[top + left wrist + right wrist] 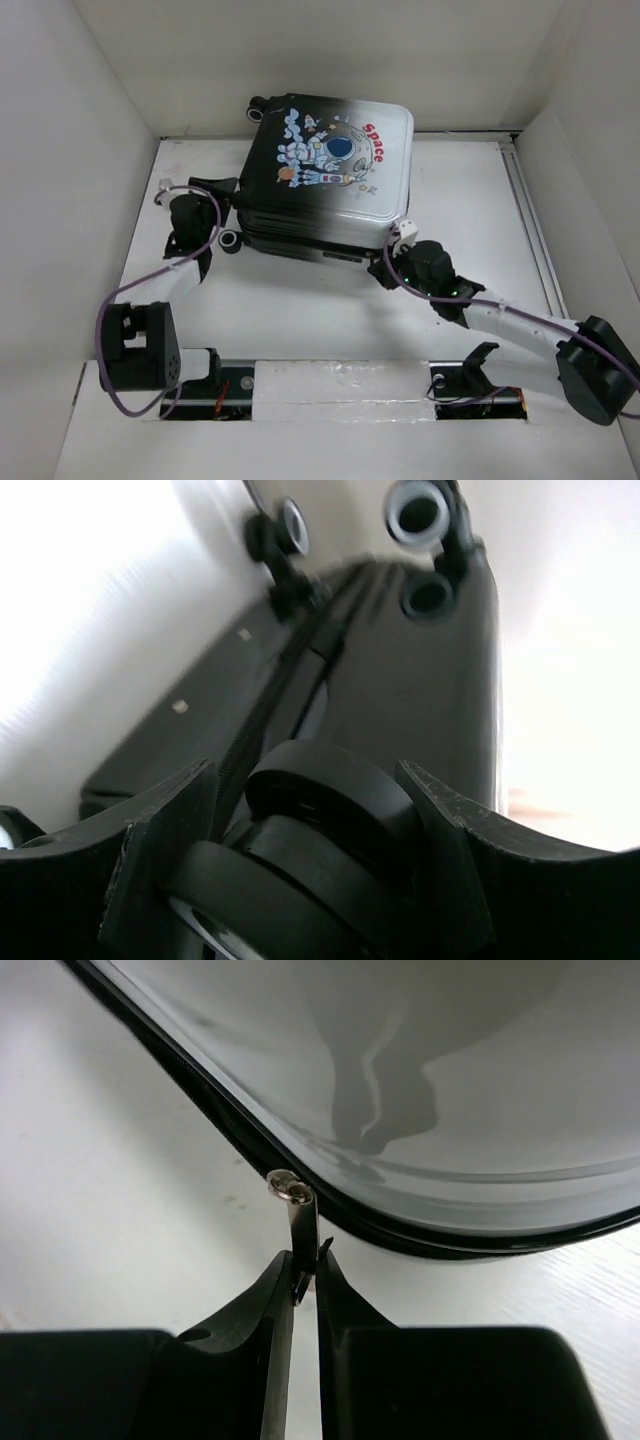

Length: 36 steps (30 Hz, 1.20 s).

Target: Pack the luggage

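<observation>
Only one suitcase, with a claw at each near corner

Nearest the arm bases, the right gripper (305, 1265) had its two fingers pressed together on the single metal zipper pull (300, 1210), pinching the tab just off the dark seam at the luggage's front right corner. The left gripper (305, 780) stood at the front left corner with its fingers spread either side of one black caster wheel (330, 805). Whether they pressed the wheel or only flanked it could not be told.

Beyond both claws, the one piece of luggage (325, 175) lay flat on the white table (300, 320), astronaut print and red "Space" lettering facing up, its lid down over the lower shell. The top view showed two casters on its left side: the near one by the left claw and a far one (257, 105) at the back corner.
</observation>
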{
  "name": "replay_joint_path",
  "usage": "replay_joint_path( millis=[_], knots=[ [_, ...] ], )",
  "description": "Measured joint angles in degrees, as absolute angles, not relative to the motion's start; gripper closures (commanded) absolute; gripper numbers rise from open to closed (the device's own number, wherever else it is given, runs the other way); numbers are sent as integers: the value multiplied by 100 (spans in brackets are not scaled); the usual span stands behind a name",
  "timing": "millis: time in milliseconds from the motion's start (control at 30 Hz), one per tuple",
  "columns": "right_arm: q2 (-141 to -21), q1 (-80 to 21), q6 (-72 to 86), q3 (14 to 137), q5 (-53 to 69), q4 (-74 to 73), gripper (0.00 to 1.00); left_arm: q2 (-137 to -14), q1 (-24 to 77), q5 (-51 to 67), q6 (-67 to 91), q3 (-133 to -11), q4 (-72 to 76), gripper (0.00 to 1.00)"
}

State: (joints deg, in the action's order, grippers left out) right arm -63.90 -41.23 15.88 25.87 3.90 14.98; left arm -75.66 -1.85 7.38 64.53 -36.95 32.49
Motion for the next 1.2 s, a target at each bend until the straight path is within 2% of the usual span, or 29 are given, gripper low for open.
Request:
replay_joint_path(
  millis=[267,367,467,600,733,933,1133,1200],
  knots=[
    [-6187,-2574,1170,2838,871,659,100,-6632,1527,-744,6796,-2943,3627,100],
    [-6243,-2425,1125,2936,744,548,100,-6324,2152,-1173,6724,-2770,3688,100],
    [-6460,-2932,1173,2971,545,760,100,-6169,2707,-1278,6569,-2659,3739,100],
    [-6941,-4303,1247,3105,279,1245,100,-6243,3487,-858,6364,-2611,3739,100],
    [-7024,-5105,1280,3118,-51,1299,100,-6346,3883,-633,6394,-2611,3793,100],
    [-7091,-5238,1317,3098,-239,1490,100,-6344,4193,-1103,6552,-2585,3898,100],
    [-7321,-5304,1573,2637,-250,2943,100,-6359,4606,-1688,6702,-2582,4025,100],
    [-7214,-5304,1597,2547,-193,2995,100,-6368,4703,-1734,6716,-2569,4084,100]
  ],
)
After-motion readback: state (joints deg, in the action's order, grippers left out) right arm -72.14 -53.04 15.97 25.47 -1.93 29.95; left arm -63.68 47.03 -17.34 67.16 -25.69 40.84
